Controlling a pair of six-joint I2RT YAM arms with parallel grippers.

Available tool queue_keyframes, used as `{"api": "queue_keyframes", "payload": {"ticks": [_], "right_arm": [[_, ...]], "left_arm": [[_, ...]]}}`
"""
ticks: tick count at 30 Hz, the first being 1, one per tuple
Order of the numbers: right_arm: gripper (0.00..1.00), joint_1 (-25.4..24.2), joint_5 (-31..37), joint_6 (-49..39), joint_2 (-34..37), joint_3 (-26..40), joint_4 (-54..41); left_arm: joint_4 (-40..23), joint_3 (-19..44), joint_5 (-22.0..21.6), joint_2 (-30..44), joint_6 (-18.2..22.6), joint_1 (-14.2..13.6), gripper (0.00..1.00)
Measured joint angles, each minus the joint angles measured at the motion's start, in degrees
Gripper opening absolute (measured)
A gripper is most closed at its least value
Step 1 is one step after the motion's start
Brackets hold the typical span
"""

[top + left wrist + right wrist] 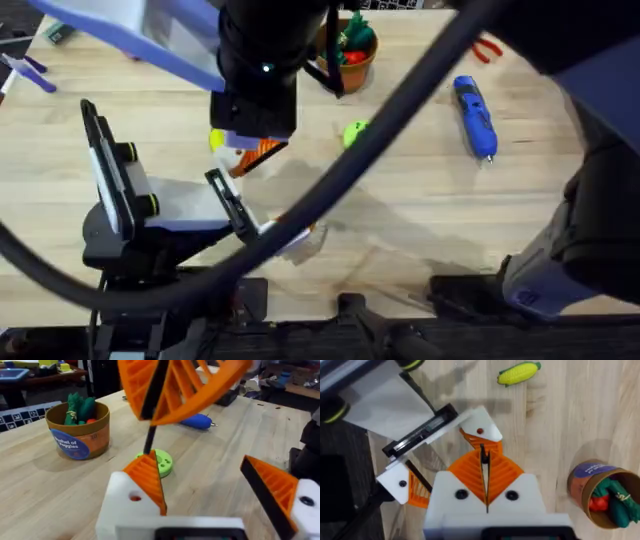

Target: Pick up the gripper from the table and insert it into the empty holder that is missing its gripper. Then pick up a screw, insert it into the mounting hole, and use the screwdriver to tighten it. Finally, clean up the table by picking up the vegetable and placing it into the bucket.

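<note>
Fingers of the left gripper stand apart over the pale wooden surface, with nothing between them. Each finger is a white blocky plastic finger mount carrying an orange ribbed tip; the nearer one has a small round hole in its face. Just above that mount hangs the right gripper, its orange pads pressed together on a thin dark rod that points down toward the mount. What the rod is cannot be told.

Just beyond lies a lime-green plastic disc. The small yellow toy vegetable with a green end lies flat on the surface beside the two grippers.

Farther back, the round orange-brown bucket with a blue label stands upright, holding green and red toy vegetables. The blue pen-shaped screwdriver lies well to its right, and red-handled pliers lie at the far edge.
</note>
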Motion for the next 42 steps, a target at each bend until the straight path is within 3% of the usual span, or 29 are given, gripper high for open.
{"api": "queue_keyframes", "payload": {"ticks": [42], "right_arm": [[0.006, 0.26, -0.91, -3.13, 5.52, 0.11, 0.57]], "left_arm": [[-0.01, 0.0, 0.0, 0.01, -0.39, 0.0, 0.985]]}}
